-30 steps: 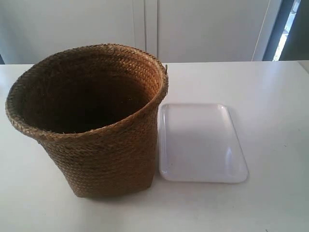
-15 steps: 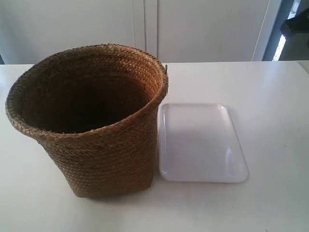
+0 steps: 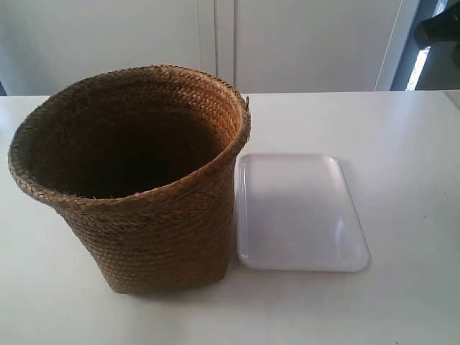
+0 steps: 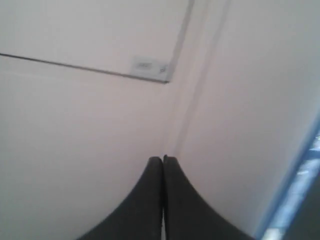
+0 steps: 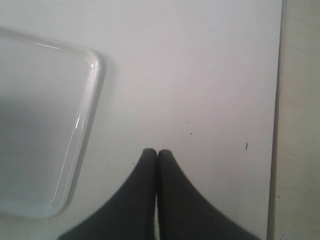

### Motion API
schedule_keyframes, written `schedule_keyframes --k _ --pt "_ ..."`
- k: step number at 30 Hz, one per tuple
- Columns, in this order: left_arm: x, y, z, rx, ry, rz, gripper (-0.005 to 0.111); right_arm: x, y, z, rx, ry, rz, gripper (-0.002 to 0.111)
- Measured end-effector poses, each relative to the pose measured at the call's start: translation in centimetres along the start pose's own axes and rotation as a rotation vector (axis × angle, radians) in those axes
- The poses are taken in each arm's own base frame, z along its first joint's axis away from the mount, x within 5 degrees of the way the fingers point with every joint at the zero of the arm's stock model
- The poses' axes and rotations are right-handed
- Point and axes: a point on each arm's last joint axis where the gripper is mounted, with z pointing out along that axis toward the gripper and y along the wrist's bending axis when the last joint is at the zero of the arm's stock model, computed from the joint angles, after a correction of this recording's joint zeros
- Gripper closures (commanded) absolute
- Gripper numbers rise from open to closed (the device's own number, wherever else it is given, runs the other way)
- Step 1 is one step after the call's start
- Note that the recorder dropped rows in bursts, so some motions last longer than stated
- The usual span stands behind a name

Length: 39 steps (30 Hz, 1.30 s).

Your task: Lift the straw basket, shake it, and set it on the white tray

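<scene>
The straw basket stands upright on the white counter, its round rim flaring wider than its base and its inside dark. Its base sits well in from the counter's far edge, toward the exterior view's left. The white tray lies flat just beside it on the side toward the exterior view's right. The gap between the tray's long edge and the basket's base is so slim that whether they touch cannot be told. The tray carries nothing. Behind the far edge rise pale wall panels.

Neither gripper holds anything. The left gripper has its two dark fingers pressed together tip to tip, with only pale panels and a seam in front of it — no basket, tray or counter in its view. The right gripper is likewise pressed together and hovers over bare counter, between a rounded corner of the white tray and a straight counter edge. It is apart from the tray.
</scene>
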Motion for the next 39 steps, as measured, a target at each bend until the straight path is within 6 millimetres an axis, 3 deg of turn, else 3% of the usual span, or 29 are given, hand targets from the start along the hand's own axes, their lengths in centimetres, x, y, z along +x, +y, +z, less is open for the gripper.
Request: schedule_keyframes --k 4,6,7,9,12,16,22,26,28,34,36,39 --pt "-1.7 -2.1 -1.2 0.506 0.059 -0.129 0.107 -0.1 0.0 -0.1 0.0 -0.009 0.001 0.108" --pt "-1.2 -2.1 -1.6 0.687 0.257 -0.114 0.107 -0.1 0.0 -0.1 0.0 -0.011 0.001 0.108" --pt "-0.6 -1.7 -1.4 0.698 0.365 -0.1 0.107 -0.1 0.0 -0.1 -0.003 -0.011 0.002 0.108" --pt "1.0 -0.2 -1.1 0.582 0.647 -0.021 0.107 -0.1 0.1 -0.1 -0.012 -0.013 0.007 0.108" --pt "3.0 3.2 -1.1 0.212 0.961 0.12 0.107 -0.3 0.5 -0.1 -0.054 -0.035 0.029 0.108" --pt "3.1 5.2 -1.0 -0.061 1.005 0.15 0.107 -0.9 1.7 -0.3 -0.184 -0.095 0.055 0.104" --pt "2.6 3.0 -0.2 0.079 0.905 -0.066 0.107 -1.8 5.3 -1.2 -0.43 -0.166 0.069 0.081" --pt "2.6 2.8 -0.5 0.109 0.932 -0.062 0.105 -1.8 7.5 -1.8 -0.505 -0.162 0.022 0.058" --pt "3.0 2.6 -0.7 0.115 0.974 -0.042 0.096 -1.7 8.3 -2.0 -0.521 -0.157 -0.002 0.047" --pt "4.6 0.3 -0.8 0.126 1.129 0.068 0.055 -1.2 10.8 -2.3 -0.558 -0.106 -0.051 0.044" --pt "4.9 -0.3 -0.8 0.123 1.151 0.096 0.047 -1.1 11.4 -1.8 -0.544 -0.067 -0.052 0.044" --pt "5.3 -1.3 -0.7 0.142 1.171 0.131 0.045 -0.7 12.5 -0.9 -0.522 0.001 -0.06 0.044"
